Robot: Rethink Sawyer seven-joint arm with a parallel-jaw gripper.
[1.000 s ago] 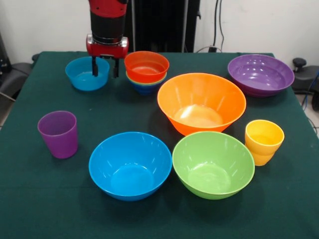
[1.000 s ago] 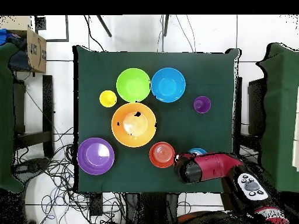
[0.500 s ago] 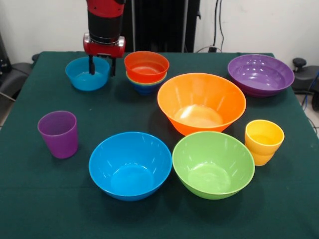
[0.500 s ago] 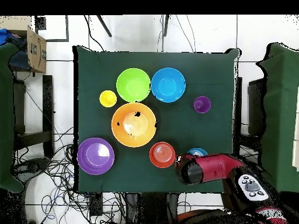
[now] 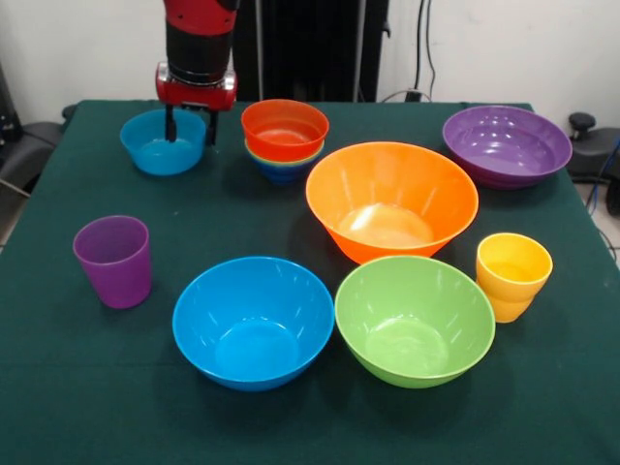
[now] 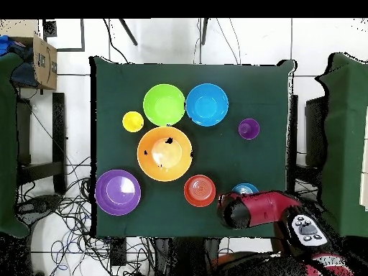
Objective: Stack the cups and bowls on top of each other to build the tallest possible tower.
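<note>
One gripper (image 5: 189,128) astride small lt-blue bowl (image 5: 161,143) rim, jaws apart, grip unclear.

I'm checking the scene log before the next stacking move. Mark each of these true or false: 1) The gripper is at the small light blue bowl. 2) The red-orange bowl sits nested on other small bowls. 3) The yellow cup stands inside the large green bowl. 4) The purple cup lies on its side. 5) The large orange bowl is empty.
1) True: the gripper has its fingers down at the small light blue bowl.
2) True: the red-orange bowl tops a small nested pile.
3) False: the yellow cup stands on the table beside the large green bowl.
4) False: the purple cup stands upright.
5) True: the large orange bowl holds nothing.
</note>
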